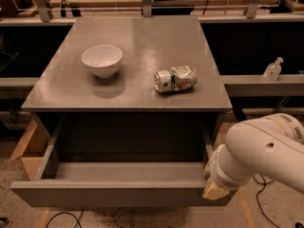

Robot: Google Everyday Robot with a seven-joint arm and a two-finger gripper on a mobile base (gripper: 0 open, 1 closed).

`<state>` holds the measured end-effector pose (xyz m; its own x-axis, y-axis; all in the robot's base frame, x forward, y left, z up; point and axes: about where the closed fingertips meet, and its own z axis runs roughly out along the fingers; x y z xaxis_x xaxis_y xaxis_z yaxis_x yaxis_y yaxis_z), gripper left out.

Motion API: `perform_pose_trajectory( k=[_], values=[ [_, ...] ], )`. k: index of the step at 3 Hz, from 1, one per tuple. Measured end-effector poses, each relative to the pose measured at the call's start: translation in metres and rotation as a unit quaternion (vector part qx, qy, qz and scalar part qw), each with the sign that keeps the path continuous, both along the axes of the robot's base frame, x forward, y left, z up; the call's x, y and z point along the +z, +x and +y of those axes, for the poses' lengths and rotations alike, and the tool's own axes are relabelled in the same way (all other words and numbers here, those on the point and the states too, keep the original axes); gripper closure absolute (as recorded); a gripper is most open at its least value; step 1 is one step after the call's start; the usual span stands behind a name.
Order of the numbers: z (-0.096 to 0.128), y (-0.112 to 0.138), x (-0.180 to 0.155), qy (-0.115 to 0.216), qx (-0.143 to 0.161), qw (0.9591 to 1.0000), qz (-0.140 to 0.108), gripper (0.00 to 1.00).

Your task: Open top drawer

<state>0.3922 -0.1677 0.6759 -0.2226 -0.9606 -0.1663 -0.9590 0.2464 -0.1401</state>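
Gaping top drawer (118, 193), gripper (213, 190) at right front corner; can (175, 79) label illegible

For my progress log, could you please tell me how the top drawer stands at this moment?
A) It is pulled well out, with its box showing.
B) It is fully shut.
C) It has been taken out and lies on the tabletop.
A: the top drawer juts well out below the tabletop, its grey box open to view, with the hand at the right end of its front.
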Motion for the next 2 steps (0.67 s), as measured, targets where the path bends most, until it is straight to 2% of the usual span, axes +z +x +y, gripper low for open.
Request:
perform_pose_trajectory(
  k=[2],
  values=[
    [-0.0005,-0.0006,0.0029,-0.002,0.0,1.0,-0.003,0.35]
  ],
)
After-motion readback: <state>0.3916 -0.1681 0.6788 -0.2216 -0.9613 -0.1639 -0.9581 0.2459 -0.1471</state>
